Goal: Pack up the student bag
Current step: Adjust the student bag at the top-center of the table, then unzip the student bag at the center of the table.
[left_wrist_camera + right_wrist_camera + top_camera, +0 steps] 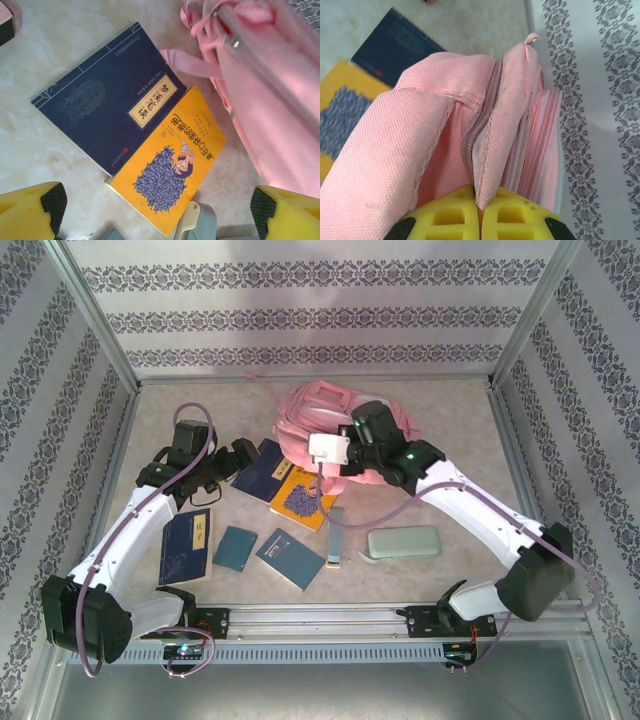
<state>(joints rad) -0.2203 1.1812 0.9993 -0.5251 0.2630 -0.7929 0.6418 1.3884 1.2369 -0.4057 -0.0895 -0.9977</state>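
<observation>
The pink student bag [318, 412] lies at the back middle of the table. My right gripper [480, 201] is shut on a fold of the bag's fabric [500, 150] beside an open zip, and holds that edge up [350, 450]. My left gripper [160, 215] is open, its yellow fingertips [30, 210] wide apart with nothing between them. It hovers [238, 456] over a dark navy book [100, 115] and a yellow book [175, 165], which lie overlapping just left of the student bag [270, 100].
Nearer the front lie a blue book [187, 547], two teal books [235, 548] [292, 558], a slim blue-grey item [336, 537] and a pale green pencil case [404, 542]. Patterned walls close in the table on three sides.
</observation>
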